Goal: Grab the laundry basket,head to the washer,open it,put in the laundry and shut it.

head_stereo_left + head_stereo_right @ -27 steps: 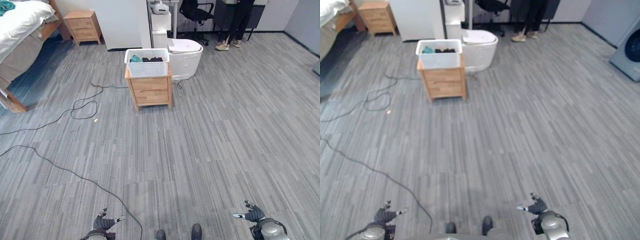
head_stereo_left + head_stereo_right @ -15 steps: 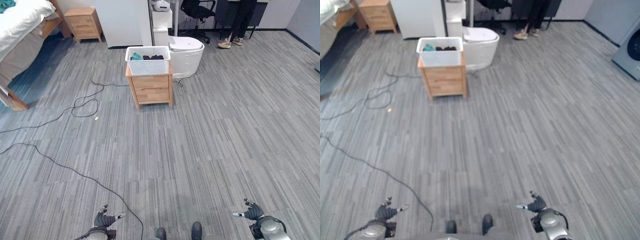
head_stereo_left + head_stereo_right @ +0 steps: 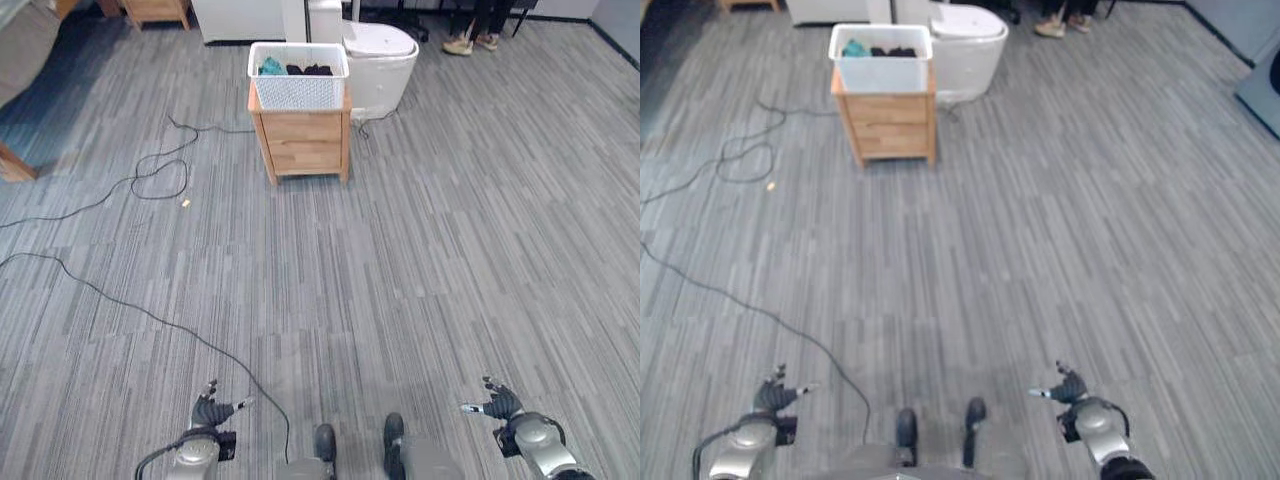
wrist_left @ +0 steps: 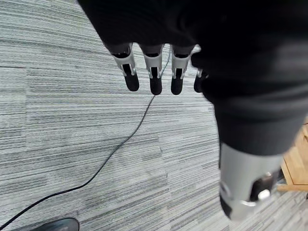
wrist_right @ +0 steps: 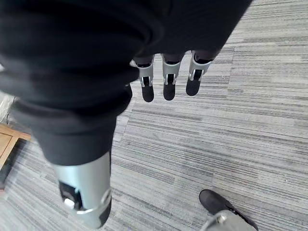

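Observation:
A white laundry basket [image 3: 298,87] holding dark and teal clothes stands on a small wooden nightstand [image 3: 305,152] far ahead, at the top of the eye views. My left hand [image 3: 207,416] hangs low at the bottom left, fingers straight and holding nothing. At the bottom right, my right hand [image 3: 499,404] hangs the same way, open and empty. Both hands are far from the basket, over bare grey floor. In the wrist views the left fingers [image 4: 153,79] and right fingers [image 5: 166,83] point straight down at the floor.
A white rounded appliance [image 3: 380,58] stands just behind and right of the nightstand. Black cables [image 3: 150,185] loop over the floor to the left. A person's shoes [image 3: 470,43] stand at the far back right. A grey machine's edge [image 3: 1264,85] is at the far right.
The whole picture has shifted: the nightstand and basket sit higher and a little larger, so the camera has moved forward and tilted down. Both hands stay low and open.

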You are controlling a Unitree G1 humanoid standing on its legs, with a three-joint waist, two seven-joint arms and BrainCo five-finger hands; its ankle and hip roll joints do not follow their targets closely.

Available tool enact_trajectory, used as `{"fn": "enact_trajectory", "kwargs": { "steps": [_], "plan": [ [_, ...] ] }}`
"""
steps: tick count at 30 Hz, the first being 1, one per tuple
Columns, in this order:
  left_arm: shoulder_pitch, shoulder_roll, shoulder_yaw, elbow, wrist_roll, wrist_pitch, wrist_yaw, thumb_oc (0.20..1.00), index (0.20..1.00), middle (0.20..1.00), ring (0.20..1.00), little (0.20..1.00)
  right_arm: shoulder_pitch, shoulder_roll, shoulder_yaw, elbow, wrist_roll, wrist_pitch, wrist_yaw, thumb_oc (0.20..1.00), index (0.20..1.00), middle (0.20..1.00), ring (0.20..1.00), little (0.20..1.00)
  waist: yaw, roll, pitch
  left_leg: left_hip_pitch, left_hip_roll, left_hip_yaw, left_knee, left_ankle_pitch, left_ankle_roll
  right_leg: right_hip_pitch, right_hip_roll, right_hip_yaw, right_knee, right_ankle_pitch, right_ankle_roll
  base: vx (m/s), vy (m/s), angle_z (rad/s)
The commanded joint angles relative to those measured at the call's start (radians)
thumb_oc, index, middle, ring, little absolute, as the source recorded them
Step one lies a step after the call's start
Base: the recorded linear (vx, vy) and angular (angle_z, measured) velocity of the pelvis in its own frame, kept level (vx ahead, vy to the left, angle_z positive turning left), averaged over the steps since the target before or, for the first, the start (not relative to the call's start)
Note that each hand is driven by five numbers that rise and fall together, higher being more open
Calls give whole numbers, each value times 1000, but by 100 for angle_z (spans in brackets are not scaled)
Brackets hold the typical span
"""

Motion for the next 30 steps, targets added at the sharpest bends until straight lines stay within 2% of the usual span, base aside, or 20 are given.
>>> {"fn": "enact_trajectory", "kwargs": {
  "steps": [1, 2, 4, 6, 7, 8, 10, 11, 12, 15, 16, 17, 20, 22, 23, 24, 26, 28, 29, 30],
  "plan": [
    [29, 37, 2, -36, -73, -23, 20, 1000, 1000, 1000, 1000, 1000, -15, -26, 18, -11, 16, -18, -30, 1000, 1000, 1000, 1000, 1000, -18, -17, -10, 38, -54, -72, 146, -169, -29, 6, -1, -38, -209, 71, 66, 256, -23, 20],
    [29, 36, 2, -35, -73, -23, 20, 1000, 1000, 1000, 1000, 1000, -15, -27, 18, -11, 16, -18, -31, 1000, 1000, 1000, 1000, 1000, -19, -15, -8, 40, -52, -74, 146, -171, -29, 10, 1, -41, -211, 71, 66, 376, -46, 33],
    [23, 25, -4, -29, -75, -21, 18, 1000, 1000, 1000, 1000, 1000, -6, -30, 14, -10, 12, -13, -31, 1000, 1000, 1000, 1000, 1000, -36, -11, -2, 79, -55, -93, 134, -187, -39, -21, 1, -68, -292, 95, 76, 294, -66, 35],
    [19, 21, -9, -22, -67, -19, 17, 1000, 1000, 1000, 1000, 1000, 11, -34, 11, -7, 3, -10, -30, 1000, 1000, 1000, 1000, 1000, -51, -6, -1, 119, -59, -111, 132, -209, -46, -37, 4, -71, -318, 109, 83, 391, -130, 31],
    [28, 9, -11, -30, -74, -23, 7, 1000, 1000, 1000, 1000, 1000, 35, -32, 7, -7, 3, -10, -24, 1000, 1000, 1000, 1000, 1000, -56, -10, -13, 139, -69, -137, 160, -233, -56, -13, 3, -54, -324, 115, 74, 334, -135, 63],
    [29, 9, -11, -30, -74, -22, 7, 1000, 1000, 1000, 1000, 1000, 36, -32, 7, -7, 3, -10, -24, 1000, 1000, 1000, 1000, 1000, -57, -9, -12, 139, -68, -138, 161, -234, -56, -12, 3, -55, -324, 114, 74, 333, -161, 75],
    [35, -4, -15, -23, -83, -17, 4, 1000, 1000, 1000, 1000, 1000, 51, -31, -4, 3, 2, -10, -25, 1000, 1000, 1000, 1000, 1000, -64, 0, -33, 140, -49, -140, 211, -213, -91, 10, 11, -65, -311, 112, 56, 319, -201, 74],
    [41, -12, -27, -30, -82, -13, -7, 1000, 1000, 1000, 1000, 1000, 56, -33, -13, -2, 14, -12, -27, 1000, 1000, 1000, 1000, 1000, -70, 10, -44, 114, -25, -122, 311, -159, -134, 50, 20, -85, -310, 95, 37, 324, -212, 81],
    [42, -12, -27, -31, -82, -13, -7, 1000, 1000, 1000, 1000, 1000, 57, -33, -13, -2, 14, -12, -27, 1000, 1000, 1000, 1000, 1000, -71, 10, -45, 111, -24, -123, 314, -161, -134, 49, 20, -86, -310, 95, 37, 272, -175, 72],
    [24, -17, -47, -32, -76, -16, -9, 1000, 1000, 1000, 1000, 1000, 50, -42, -14, -2, 32, -19, -37, 1000, 1000, 1000, 1000, 1000, -76, 9, -46, 38, 11, -85, 457, -80, -165, 104, 35, -83, -314, 51, 5, 193, -113, 21],
    [13, -19, -53, -26, -79, -17, -8, 1000, 1000, 1000, 1000, 1000, 47, -46, -12, -6, 38, -19, -39, 1000, 1000, 1000, 1000, 1000, -76, 7, -44, 13, 21, -61, 462, -80, -154, 120, 37, -85, -317, 32, -3, 298, -119, -25],
    [-12, -13, -69, -20, -70, -18, -6, 1000, 1000, 1000, 1000, 1000, 38, -53, -13, -4, 55, -18, -44, 1000, 1000, 1000, 1000, 1000, -67, -5, -37, -62, 34, -11, 444, -133, -124, 160, 30, -89, -328, -2, -4, 216, -74, -15],
    [-13, -4, -75, -33, -62, -16, -5, 1000, 1000, 1000, 1000, 1000, 31, -57, -14, -11, 61, -18, -52, 1000, 1000, 1000, 1000, 1000, -56, -17, -34, -145, 40, 20, 393, -146, -110, 180, 19, -91, -331, -21, -3, 162, -40, 22],
    [-7, 9, -74, -56, -55, -14, -2, 1000, 1000, 1000, 1000, 1000, 29, -63, -15, -27, 66, -18, -59, 1000, 1000, 1000, 1000, 1000, -42, -18, -26, -223, 60, 34, 331, -72, -118, 214, 32, -84, -336, -36, -8, 248, -32, 17],
    [0, 15, -67, -66, -55, -12, 0, 1000, 1000, 1000, 1000, 1000, 24, -63, -13, -34, 69, -21, -62, 1000, 1000, 1000, 1000, 1000, -26, -12, -21, -251, 75, 34, 260, 5, -130, 242, 48, -82, -343, -49, -9, 305, -10, 7],
    [2, 17, -64, -69, -57, -11, 3, 1000, 1000, 1000, 1000, 1000, 21, -63, -12, -38, 72, -23, -66, 1000, 1000, 1000, 1000, 1000, -14, -9, -14, -273, 86, 35, 215, 52, -141, 265, 60, -73, -346, -58, -12, 352, -1, -13],
    [9, 19, -50, -64, -61, -8, 12, 1000, 1000, 1000, 1000, 1000, 12, -61, -9, -36, 64, -25, -72, 1000, 1000, 1000, 1000, 1000, 21, -9, -13, -332, 111, 38, 83, 118, -156, 333, 85, -52, -353, -98, -13, 545, 77, -13],
    [23, 23, -36, -50, -48, 0, 6, 1000, 1000, 1000, 1000, 1000, 7, -56, -9, -32, 48, -23, -63, 1000, 1000, 1000, 1000, 1000, 36, -10, -34, -318, 130, 57, 41, 142, -156, 391, 95, -27, -362, -131, -3, 733, 196, -44],
    [31, 26, -31, -49, -42, 1, 4, 1000, 1000, 1000, 1000, 1000, 14, -51, -11, -32, 40, -24, -60, 1000, 1000, 1000, 1000, 1000, 40, -10, -45, -297, 134, 68, 35, 171, -155, 410, 95, -20, -359, -140, -2, 853, 265, -79],
    [31, 35, -28, -33, -28, 3, 1, 1000, 1000, 1000, 1000, 1000, 12, -37, -14, -29, 37, -23, -59, 1000, 1000, 1000, 1000, 1000, 43, -35, -59, -301, 121, 79, 99, 147, -143, 432, 65, -9, -342, -145, 17, 650, 225, -70]
  ]
}}
